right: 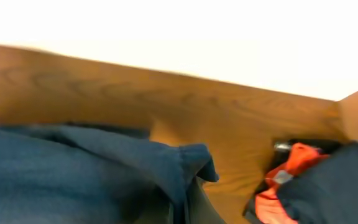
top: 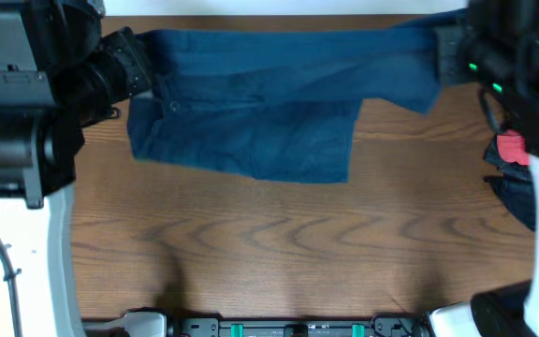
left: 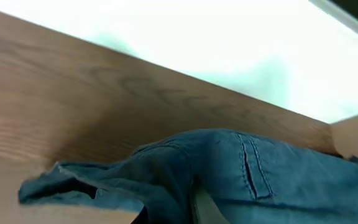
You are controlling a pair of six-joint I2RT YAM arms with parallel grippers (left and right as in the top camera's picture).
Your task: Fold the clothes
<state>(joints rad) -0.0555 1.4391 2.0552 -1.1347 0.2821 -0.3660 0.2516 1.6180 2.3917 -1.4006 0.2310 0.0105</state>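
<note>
Pinching shorts (top: 279, 103), left gripper (top: 146, 64) and right gripper (top: 441, 49) spread wide

Both arms are reaching out to the far side, one on each edge. The left arm (top: 26, 140) runs up the left side and its wrist bends inward, so the left end effector (top: 144, 62) points right, pinched tight on the shorts (top: 279, 103). The right arm (top: 531, 112) mirrors it: the right end effector (top: 445, 51) points left and is clamped on the same fabric.
</note>
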